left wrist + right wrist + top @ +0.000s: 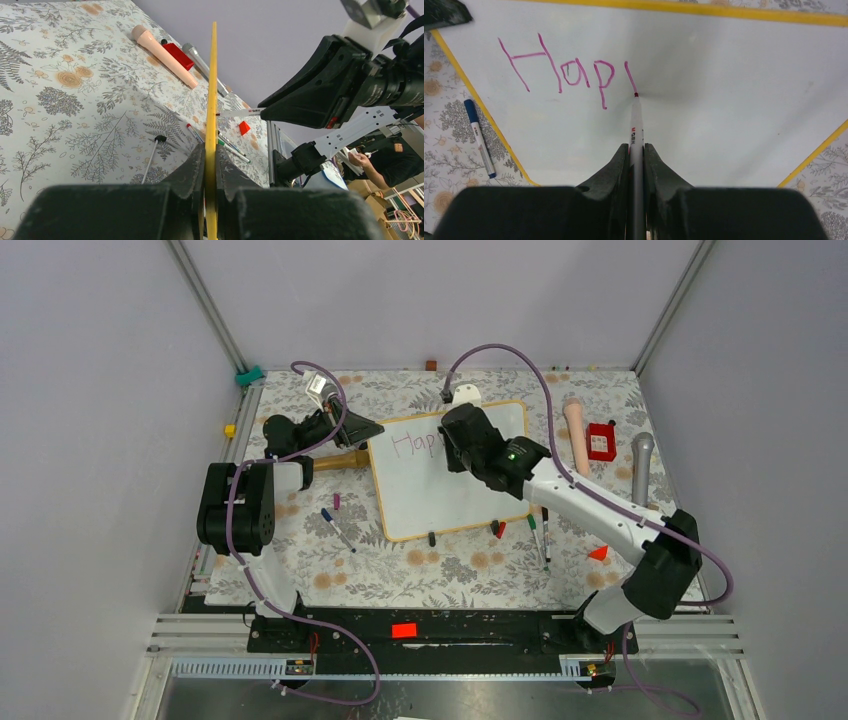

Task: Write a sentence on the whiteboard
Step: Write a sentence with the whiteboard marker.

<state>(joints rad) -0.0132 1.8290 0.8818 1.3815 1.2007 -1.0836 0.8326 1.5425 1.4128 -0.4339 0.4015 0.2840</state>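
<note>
- The whiteboard (440, 495) is lying flat on the flower-patterned table (400, 570), near the middle and reaching toward the far edge, turned slightly askew.
- The left end effector (362, 430) is clamping the whiteboard's pale-yellow rim at its far-left corner; in the left wrist view the fingers (192, 172) are pressing on both sides of the rim, seen edge-on as a thin yellow line.
- The right end effector (462, 440) is hovering over the far half of the board, closed on a white marker (636, 125) whose pink tip is touching the white surface.
- The sentence (566, 70) is only partly written: pink letters reading "Hap" plus one more downstroke are sitting along the board's far-left part, with the marker tip resting at the bottom of that last stroke.
- A blue-capped marker (479, 137) is lying on the table just off the board's left edge.
- More markers (540, 535), a small red piece (598, 553) and other bits are lying near the board's near-right corner.
- A long peach-coloured cylinder (576, 432), a red box (601, 441) and a grey cylinder (642, 465) are sitting toward the table's right edge, well apart from the board.
</note>
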